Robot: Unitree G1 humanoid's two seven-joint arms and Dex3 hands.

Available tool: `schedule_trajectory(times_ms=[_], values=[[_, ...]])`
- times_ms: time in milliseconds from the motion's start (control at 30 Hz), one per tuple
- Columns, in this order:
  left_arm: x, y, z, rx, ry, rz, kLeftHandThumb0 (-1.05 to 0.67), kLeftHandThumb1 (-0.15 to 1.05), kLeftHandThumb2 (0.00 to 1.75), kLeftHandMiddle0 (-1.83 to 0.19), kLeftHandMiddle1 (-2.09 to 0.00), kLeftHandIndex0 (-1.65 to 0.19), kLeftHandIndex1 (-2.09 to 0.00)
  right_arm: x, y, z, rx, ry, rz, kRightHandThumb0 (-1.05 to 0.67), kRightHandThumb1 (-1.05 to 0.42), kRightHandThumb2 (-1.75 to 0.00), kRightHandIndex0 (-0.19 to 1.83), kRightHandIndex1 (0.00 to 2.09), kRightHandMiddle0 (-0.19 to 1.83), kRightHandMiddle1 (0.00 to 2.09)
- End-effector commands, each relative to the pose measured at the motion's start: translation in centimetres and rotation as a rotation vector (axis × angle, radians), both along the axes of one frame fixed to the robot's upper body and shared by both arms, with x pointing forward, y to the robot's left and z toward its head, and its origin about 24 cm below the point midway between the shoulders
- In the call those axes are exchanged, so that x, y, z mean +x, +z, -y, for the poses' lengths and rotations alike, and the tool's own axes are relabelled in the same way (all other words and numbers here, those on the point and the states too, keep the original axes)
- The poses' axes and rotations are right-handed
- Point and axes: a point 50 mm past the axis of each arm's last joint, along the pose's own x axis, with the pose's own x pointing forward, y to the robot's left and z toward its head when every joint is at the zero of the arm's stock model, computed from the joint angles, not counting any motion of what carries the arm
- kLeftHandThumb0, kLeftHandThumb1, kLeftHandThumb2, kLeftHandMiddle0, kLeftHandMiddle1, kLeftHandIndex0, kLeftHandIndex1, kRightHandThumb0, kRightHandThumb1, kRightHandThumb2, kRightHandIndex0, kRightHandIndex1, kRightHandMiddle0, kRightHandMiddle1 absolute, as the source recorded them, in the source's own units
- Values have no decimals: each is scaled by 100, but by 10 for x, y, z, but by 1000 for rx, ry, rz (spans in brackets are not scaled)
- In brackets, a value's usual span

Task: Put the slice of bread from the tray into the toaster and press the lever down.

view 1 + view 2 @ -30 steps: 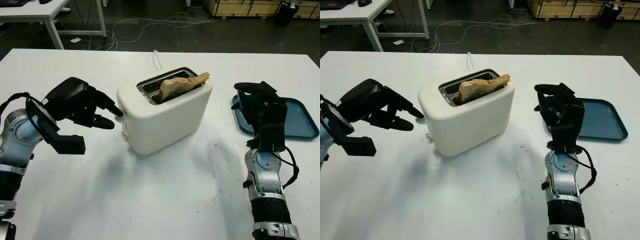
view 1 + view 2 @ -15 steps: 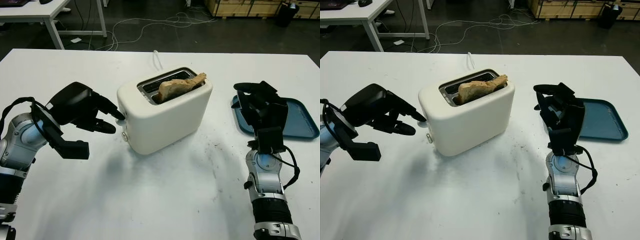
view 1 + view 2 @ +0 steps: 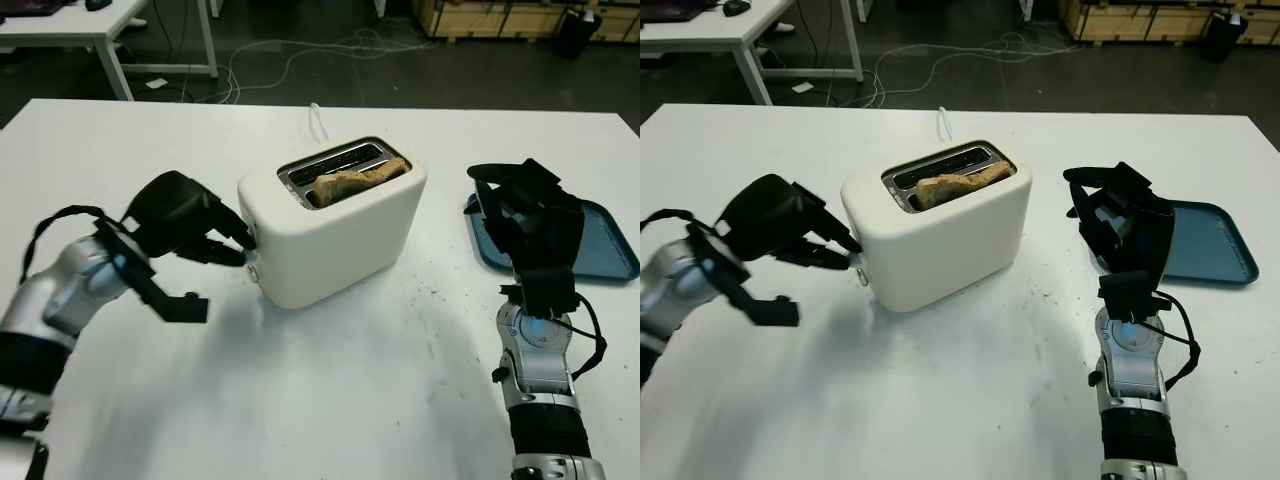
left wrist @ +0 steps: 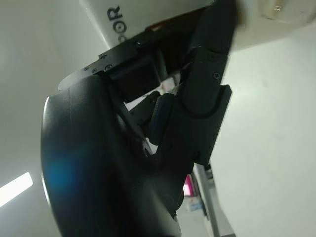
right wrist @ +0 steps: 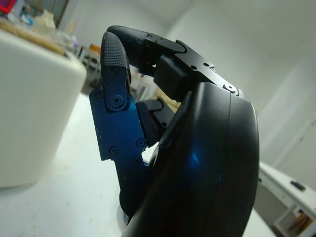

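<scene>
Since a second ago, the slice of browned bread [image 3: 352,181] sits lower in the slot of the cream-white plastic toaster [image 3: 335,232], and the black left hand [image 3: 190,215] has come in closer and lower against the toaster's end face, its fingertips [image 3: 238,238] now at the lever slot. That fits the lever being partway or fully pressed; the pictures do not settle which.

Bread lies lengthwise in the slot nearer the robot, its top edge just above the toaster's top, running along the toaster's long axis from near-left to far-right. From the left hand the lever lies straight ahead, at the fingertips, on the end of the toaster facing that hand, so any remaining push is straight down along that face. The left hand's fingers are curled with nothing grasped, only pressing.

Beside the toaster's other end, the black right hand [image 3: 1120,225] stands raised and upright, fingers curled and empty, in front of the flat blue plastic tray [image 3: 605,243] on the white table [image 3: 330,400]. It is well apart from the lever; the left hand is plainly the nearer one.
</scene>
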Motion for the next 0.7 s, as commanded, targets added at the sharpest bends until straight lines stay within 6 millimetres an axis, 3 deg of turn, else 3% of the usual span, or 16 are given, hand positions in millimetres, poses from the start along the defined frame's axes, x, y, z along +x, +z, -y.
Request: schedule_trajectory(times_ms=[0, 167, 300, 433, 500, 567, 667], values=[[-3, -60, 5, 123, 90, -193, -77, 82, 0, -121, -164, -133, -4, -6, 4, -1, -18, 10, 36, -57, -92, -23, 86, 156, 111, 48], [-13, -97, 24, -14, 156, -245, -75, 85, 1, -120, -154, -130, -2, -9, 8, -1, -22, 22, 45, -56, -92, -23, 84, 159, 115, 35], [-18, -108, 33, -198, 209, -185, -73, 87, 1, -123, -159, -130, -1, -10, 9, -3, -35, 26, 56, -55, -92, -22, 84, 161, 119, 24], [-20, -115, 38, -259, 227, -156, -71, 87, 1, -121, -164, -130, -2, -11, 12, -4, -48, 36, 63, -54, -92, -22, 82, 163, 122, 24], [-22, -118, 39, -271, 222, -156, -71, 87, 0, -121, -163, -131, -2, -12, 12, -4, -52, 38, 63, -53, -92, -22, 81, 164, 119, 33], [-24, -120, 38, -273, 222, -158, -71, 86, 0, -120, -160, -132, -3, -13, 12, -4, -51, 43, 65, -52, -92, -21, 81, 165, 106, 60], [-26, -124, 37, -275, 236, -186, -71, 85, 0, -123, -154, -132, -3, -14, 12, -4, -63, 49, 70, -53, -92, -22, 81, 164, 101, 66]])
